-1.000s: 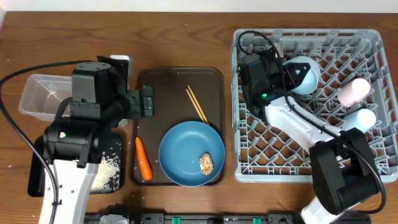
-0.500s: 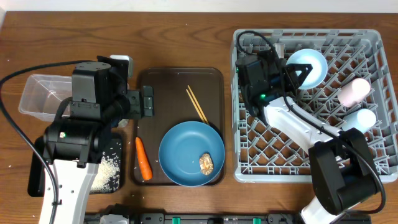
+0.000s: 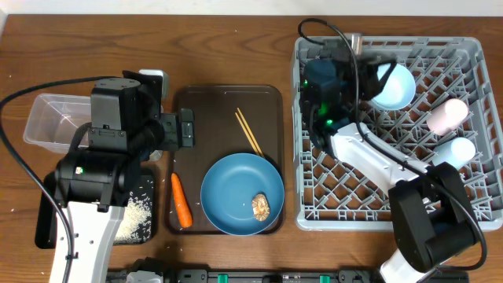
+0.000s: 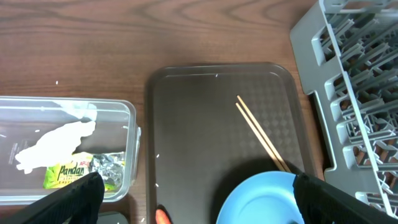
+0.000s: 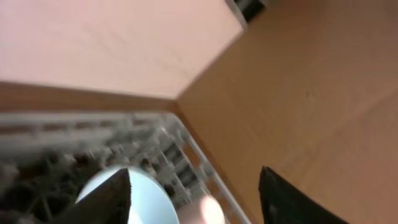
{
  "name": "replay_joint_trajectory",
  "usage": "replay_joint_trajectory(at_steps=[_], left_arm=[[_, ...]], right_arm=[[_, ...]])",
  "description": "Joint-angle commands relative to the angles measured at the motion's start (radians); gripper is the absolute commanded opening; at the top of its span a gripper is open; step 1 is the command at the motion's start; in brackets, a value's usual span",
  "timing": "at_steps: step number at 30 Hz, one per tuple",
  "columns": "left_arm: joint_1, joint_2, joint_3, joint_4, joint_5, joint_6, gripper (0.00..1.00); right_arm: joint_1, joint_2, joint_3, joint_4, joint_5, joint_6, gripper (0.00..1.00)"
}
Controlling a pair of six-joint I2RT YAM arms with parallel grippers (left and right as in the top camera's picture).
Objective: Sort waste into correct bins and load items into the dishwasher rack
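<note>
The left gripper (image 4: 196, 190) hangs wide open and empty above the brown tray (image 3: 212, 110). Left of it, the clear tub (image 4: 127, 112) holds a napkin (image 4: 56, 140) and a wrapper (image 4: 68, 174); rice (image 3: 137, 216) lies in the black tray (image 3: 47, 224). The brown tray carries a carrot (image 3: 181, 200), chopsticks (image 3: 249, 132) and a plate (image 3: 232, 196) with a food lump (image 3: 262, 207). In the rack (image 3: 471, 212), the right gripper (image 3: 368, 77) has its fingers spread just beside the tilted bowl (image 3: 394, 85). Two cups, pink (image 3: 446, 115) and blue (image 3: 456, 149), lie further right.
</note>
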Motion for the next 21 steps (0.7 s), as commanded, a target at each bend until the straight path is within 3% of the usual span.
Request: replay_joint_trajectory(at_steps=[1, 8, 11, 17, 21], left_arm=[[0.006, 0.001, 0.021, -0.002, 0.010, -0.005, 0.98], [0.006, 0.001, 0.021, -0.002, 0.010, -0.005, 0.98], [0.006, 0.001, 0.021, -0.002, 0.010, -0.005, 0.98], [0.006, 0.001, 0.021, -0.002, 0.010, -0.005, 0.98], [0.006, 0.001, 0.021, -0.002, 0.010, -0.005, 0.98]], right_arm=[[0.011, -0.016, 0.042, 0.045, -0.144, -0.133, 0.63], [0.036, -0.017, 0.172, 0.041, -0.382, -0.135, 0.70], [0.069, -0.017, 0.257, -0.053, -0.487, -0.072, 0.74], [0.126, -0.018, 0.432, -0.661, -0.936, 0.316, 0.80], [0.122, -0.018, 0.509, -1.043, -1.075, 0.633, 0.83]])
